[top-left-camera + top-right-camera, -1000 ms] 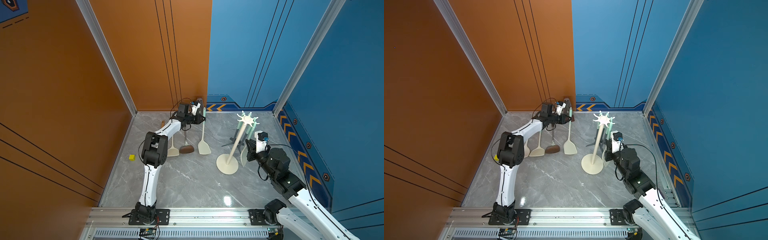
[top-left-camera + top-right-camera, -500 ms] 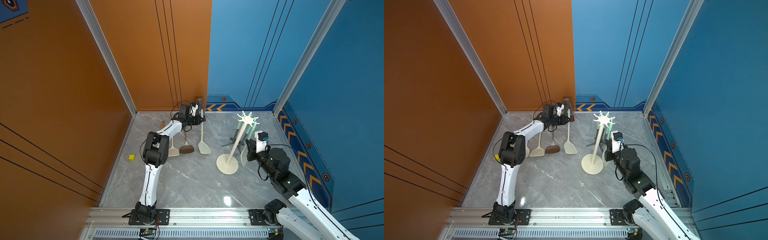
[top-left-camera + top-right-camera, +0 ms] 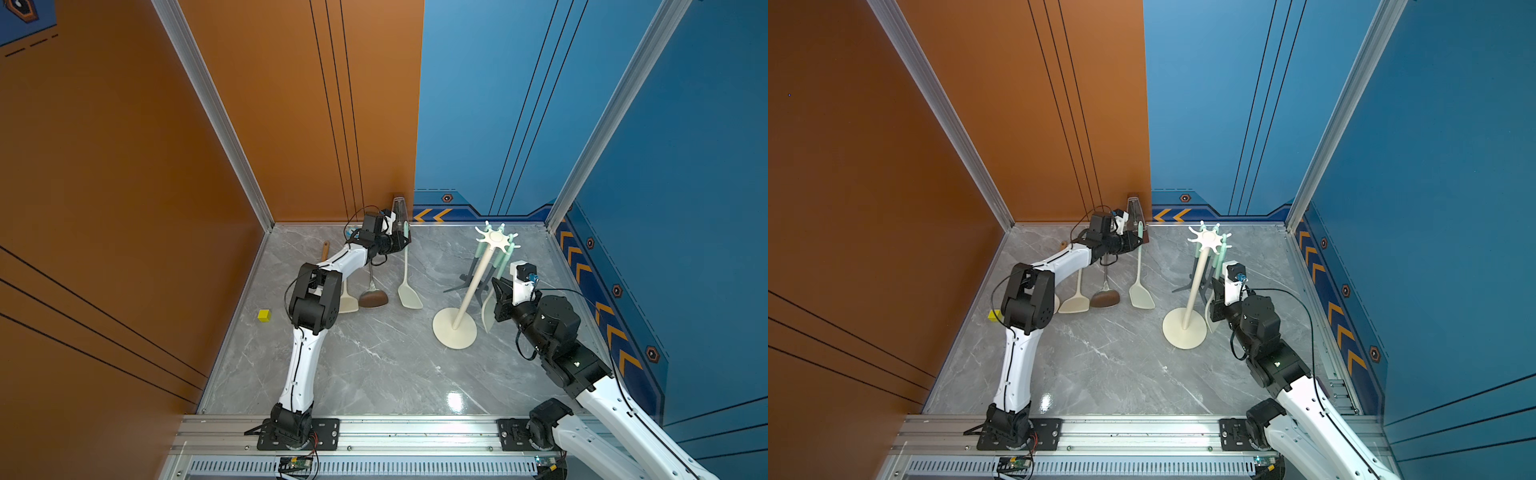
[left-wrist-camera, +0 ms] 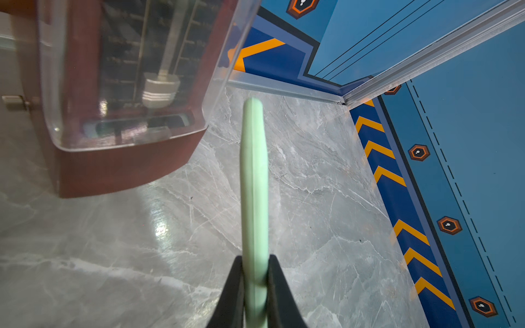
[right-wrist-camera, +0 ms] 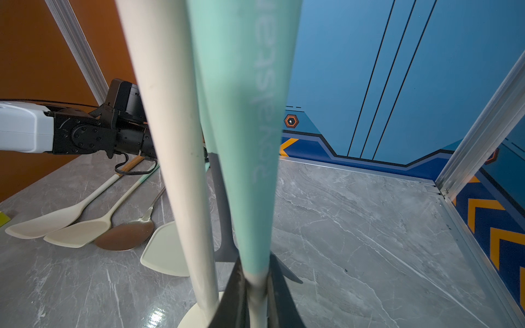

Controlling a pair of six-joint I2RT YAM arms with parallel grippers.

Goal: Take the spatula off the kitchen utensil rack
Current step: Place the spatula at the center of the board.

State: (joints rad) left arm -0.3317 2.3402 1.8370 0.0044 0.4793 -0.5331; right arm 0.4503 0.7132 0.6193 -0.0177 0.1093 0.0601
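Near the back wall, the left hand (image 4: 254, 261) pinches the mint handle of a cream spatula (image 3: 410, 293), well apart from the kitchen utensil rack (image 3: 454, 334). The right hand (image 5: 255, 272) grips a mint-handled utensil (image 5: 244, 113) hanging beside its pole.

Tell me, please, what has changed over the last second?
The left claw, shut on the mint-handled spatula, shifted only slightly, the handle end dipping a little; nothing was taken or released. The right claw stays shut on the hanging utensil at the kitchen utensil rack; everything else is unmoved.
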